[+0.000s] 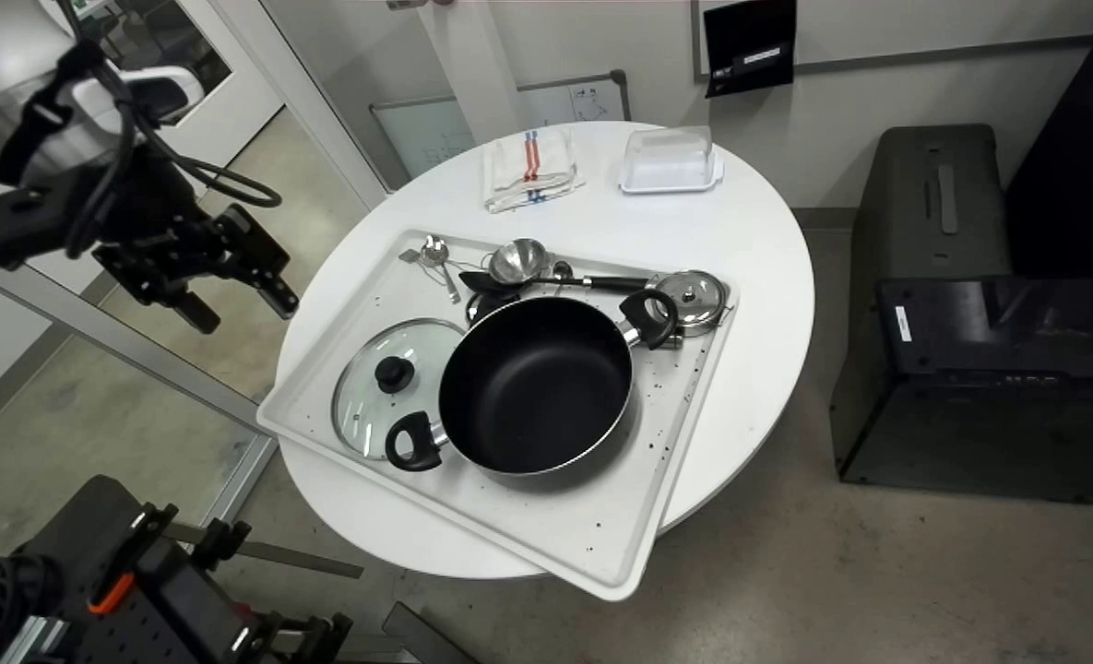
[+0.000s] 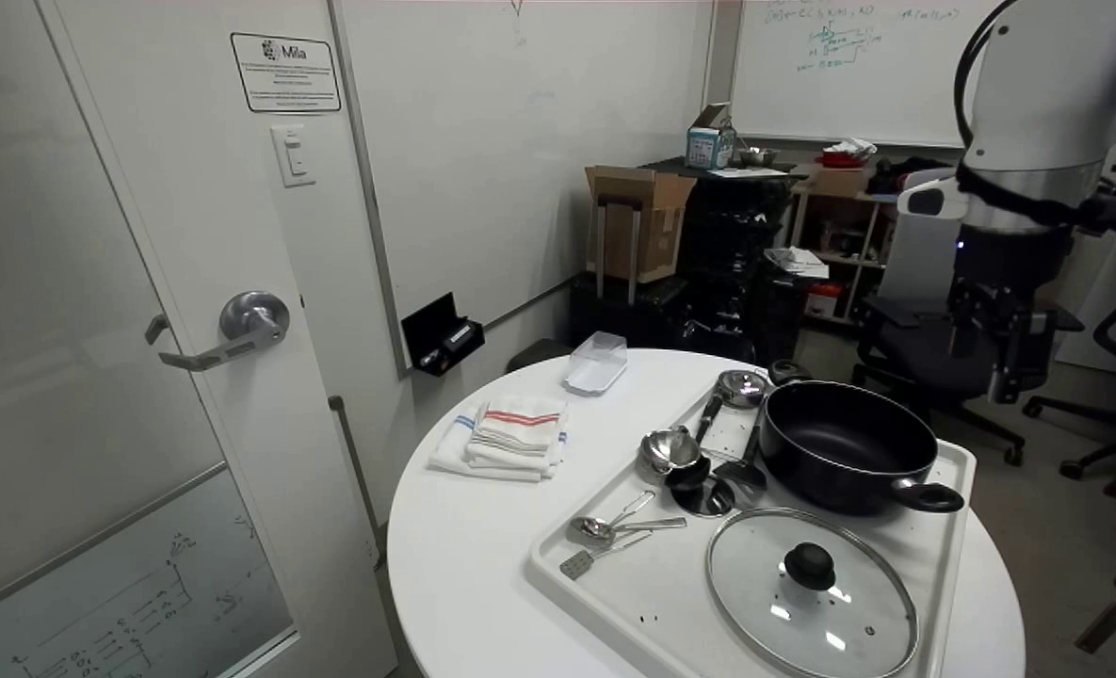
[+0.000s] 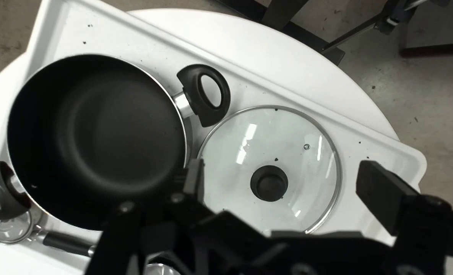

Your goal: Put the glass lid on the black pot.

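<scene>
The pincer (image 1: 243, 311) is hanging spread and empty, the glass lid (image 3: 287, 152) is lying beside the black pot (image 3: 106, 141), and pinching the lid's knob (image 3: 269, 184) off-centre would be risking a slip

Black pot (image 1: 537, 387) and its handle (image 1: 424, 449) cover the adjacent edge of the glass lid (image 1: 392, 376) in an exterior view; can't tell if pot and lid touch. Utensils (image 1: 489, 284) just past the pot partly hidden by its rim. Dark specks (image 3: 90, 25) on the tray (image 3: 245, 93) beside the pot: too small to ID. Wrist view: gripper (image 3: 281, 175) blocks part of the pot's rim, body cropped at bottom edge. Whiteboard writing (image 2: 832, 42) well beyond the pot: unreadable in an exterior view.
</scene>
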{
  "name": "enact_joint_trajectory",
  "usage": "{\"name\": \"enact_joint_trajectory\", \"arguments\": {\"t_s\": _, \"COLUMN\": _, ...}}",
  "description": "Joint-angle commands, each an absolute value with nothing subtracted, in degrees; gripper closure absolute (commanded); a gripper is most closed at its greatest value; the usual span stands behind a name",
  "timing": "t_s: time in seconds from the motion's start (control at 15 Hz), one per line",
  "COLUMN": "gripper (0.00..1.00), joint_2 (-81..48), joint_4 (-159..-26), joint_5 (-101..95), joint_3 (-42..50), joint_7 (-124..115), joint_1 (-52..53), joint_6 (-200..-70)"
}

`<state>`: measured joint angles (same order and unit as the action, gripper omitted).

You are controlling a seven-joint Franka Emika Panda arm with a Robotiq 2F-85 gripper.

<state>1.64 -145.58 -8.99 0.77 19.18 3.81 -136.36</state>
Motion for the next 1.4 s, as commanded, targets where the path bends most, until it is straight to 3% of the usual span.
{"name": "enact_joint_trajectory", "arguments": {"t_s": 0.0, "gripper": 0.0, "joint_2": -6.85, "joint_4": -141.01, "joint_5": -9.42, "joint_3": -1.08, "joint_7": 19.62, "joint_1": 3.61, "joint_6": -140.4}}
{"name": "enact_joint_trajectory", "arguments": {"t_s": 1.33, "gripper": 0.0, "joint_2": -37.9, "joint_4": -127.27, "joint_5": -23.82, "joint_3": -0.25, "joint_7": 13.06, "joint_1": 10.14, "joint_6": -156.27}}
